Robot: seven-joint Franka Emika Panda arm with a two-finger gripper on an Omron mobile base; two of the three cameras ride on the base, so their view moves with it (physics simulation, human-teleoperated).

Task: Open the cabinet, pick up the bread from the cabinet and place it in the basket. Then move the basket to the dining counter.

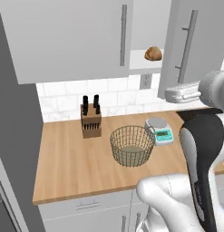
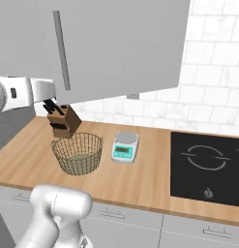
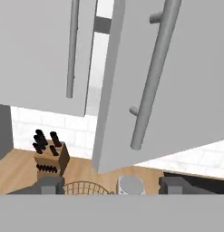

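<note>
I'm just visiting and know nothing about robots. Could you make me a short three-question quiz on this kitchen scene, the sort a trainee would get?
1. True or false: the bread already lies in the basket.
2. What stands on the worktop right beside the basket, on its right in the left base view? A) a kettle B) a kitchen scale C) a toaster
3. Fill in: the right-hand cabinet door is ____, so the shelf shows.

Key
1. False: the bread sits on the cabinet shelf, and the basket holds nothing.
2. B
3. open; the gripper faces its long bar handle with nothing between its fingertips.
</note>
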